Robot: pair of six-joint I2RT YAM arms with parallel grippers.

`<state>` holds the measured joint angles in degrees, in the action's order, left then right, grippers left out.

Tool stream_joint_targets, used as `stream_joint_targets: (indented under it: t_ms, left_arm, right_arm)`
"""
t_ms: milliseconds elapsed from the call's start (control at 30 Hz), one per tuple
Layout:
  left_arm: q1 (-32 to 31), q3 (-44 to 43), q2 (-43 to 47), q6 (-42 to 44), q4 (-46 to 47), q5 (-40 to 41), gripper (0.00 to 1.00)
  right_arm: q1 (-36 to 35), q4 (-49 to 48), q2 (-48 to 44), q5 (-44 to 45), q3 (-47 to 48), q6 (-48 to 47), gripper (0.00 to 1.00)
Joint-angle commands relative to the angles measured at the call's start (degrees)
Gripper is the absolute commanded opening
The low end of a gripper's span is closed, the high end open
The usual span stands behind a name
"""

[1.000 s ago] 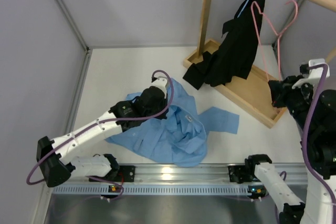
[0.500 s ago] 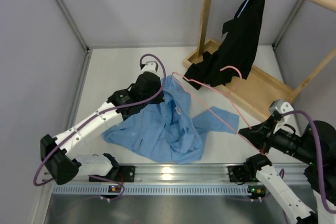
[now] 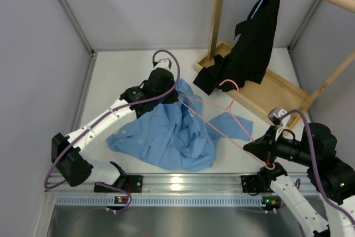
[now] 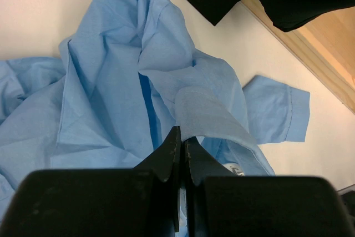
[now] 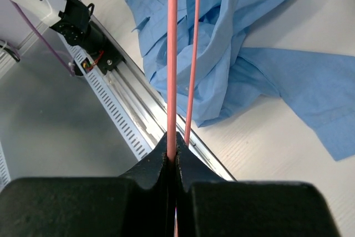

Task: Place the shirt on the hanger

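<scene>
The white tabletop [image 3: 119, 76] carries the crumpled blue shirt [image 3: 166, 137], one cuff lying toward the wooden rack [image 3: 277, 95] where a black garment [image 3: 249, 43] hangs. Only the overhead view shows the garment hanging from the rack. The pink hanger [image 5: 172, 54] slants above the shirt, and its hook shows only from overhead. Each wrist view shows its own grip: the left pincer [image 4: 180, 137] is pressed together on a lifted shirt fold, and the right pincer [image 5: 172, 144] pinches the hanger's wire.

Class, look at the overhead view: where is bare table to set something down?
Bare table lies at the back, between the rear wall, the shirt and the wooden rack base. Crowded: the middle, where the hanger crosses the shirt, and the base under the black garment.
</scene>
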<state>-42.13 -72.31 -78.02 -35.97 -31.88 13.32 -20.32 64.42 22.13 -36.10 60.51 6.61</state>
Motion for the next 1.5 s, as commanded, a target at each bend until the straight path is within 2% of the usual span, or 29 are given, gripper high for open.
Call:
stream_joint_targets:
  t_ms: [0, 200, 433, 567, 800, 933, 1033, 1067, 1167, 1300, 1367, 1467]
  left_arm:
    - [0.73, -3.01, -0.47, -0.86, 4.28, -2.33, 0.0]
    - [0.73, -1.52, 1.28, -1.3, 6.21, -7.51, 0.0]
    - [0.64, 1.03, 3.31, -1.04, 8.14, -20.41, 0.0]
    - [0.3, 1.74, 3.57, -0.51, 8.94, -29.12, 0.0]
    - [-0.76, -0.45, 7.96, 2.91, 7.02, -33.44, 0.0]
    - [-1.46, -4.67, 8.76, 5.11, 2.88, -33.53, 0.0]
    - [-1.55, -6.17, 9.73, 5.47, 2.44, -33.72, 0.0]
    - [-1.55, -7.22, 9.81, 5.38, 2.26, -33.54, 0.0]
    - [-1.55, -9.77, 9.2, 6.34, 0.51, -33.71, 0.0]
    - [-1.64, -17.92, 7.36, 10.2, -7.48, -25.12, 0.0]
    - [-1.64, -19.87, 6.74, 11.18, -10.73, -17.07, 0.0]
    - [-1.64, -21.55, 6.56, 12.76, -14.87, -11.06, 0.0]
  right_arm:
    - [-0.69, -0.53, -0.77, -0.21, -0.57, 1.21, 0.0]
    - [-0.69, -0.79, 0.8, 4.8, -2.85, 2.44, 0.0]
    - [-0.78, -2.98, 5.63, 6.3, -2.41, 3.4, 0.0]
    - [-0.69, -7.9, 7.4, 2.19, -3.99, 5.25, 0.0]
    - [-0.78, -26.34, 9.42, -7.13, -9.53, 12.54, 0.0]
    - [-0.95, -41.52, 12.23, -10.57, -12.69, 17.28, 0.0]
    - [-2.27, -49.45, 14.42, -11.45, -14.71, 20.88, 0.0]
    - [-2.88, -55.31, 14.95, -11.8, -15.24, 21.33, 0.0]
    - [-7.36, -63.78, 17.94, -13.29, -17.0, 20.9, 0.0]
    - [-14.38, -64.52, 22.34, -11.81, -16.04, 13.79, 0.0]
    - [-15.36, -64.51, 23.4, -11.45, -16.21, 9.66, 0.0]
    - [-15.37, -65.3, 22.43, -10.76, -18.4, 8.15, 0.0]
